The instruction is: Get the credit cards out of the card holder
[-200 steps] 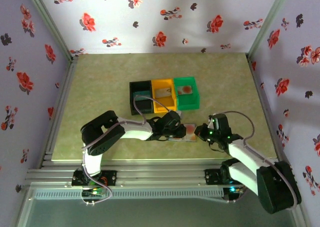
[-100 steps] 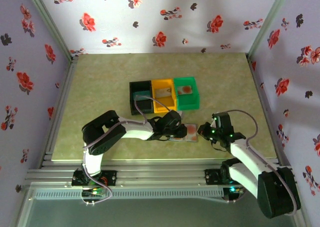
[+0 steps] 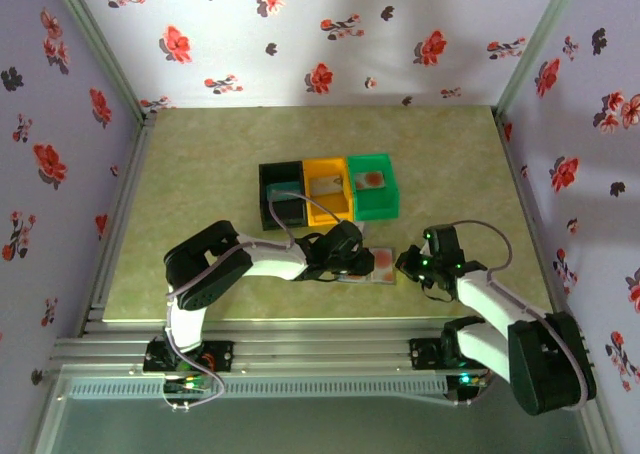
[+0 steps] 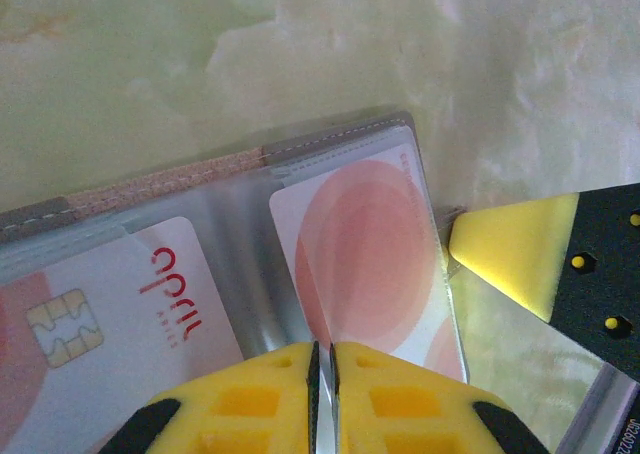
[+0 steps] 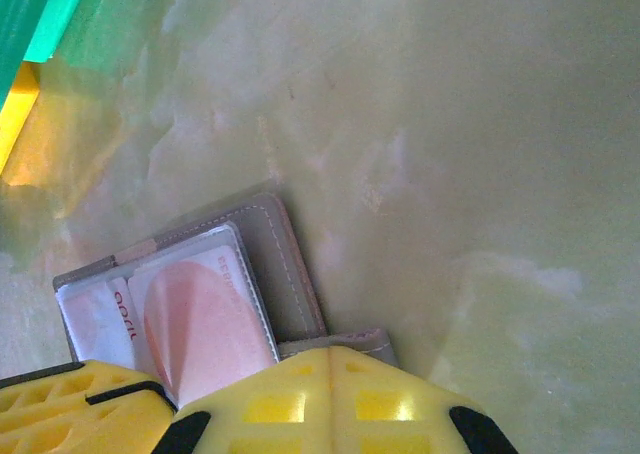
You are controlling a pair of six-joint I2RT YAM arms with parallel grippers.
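- Counter point(image 3: 200, 174): a pale green marbled surface. Three bins point(image 3: 328, 196), black, orange and green from left to right, stand in a row at its centre.
- Card holder point(image 5: 283, 264): lies open and flat on the counter, nearer than the bins and between the two pincers. It has a grey stitched border and clear sleeves.
- Credit cards: both sit inside the sleeves. The pale card point(image 4: 365, 254) with a red-orange blot is in the right-hand sleeve. A white card point(image 4: 130, 314) with a chip and red lettering is in the adjoining one.
- Left pincer point(image 4: 322, 364): over the left part of the card holder, its yellow fingers clenched to a thin slit. Whether they pinch a card cannot be told.
- Right pincer point(image 5: 330, 379): clenched, with its tip touching the card holder's right edge beside the pale card.
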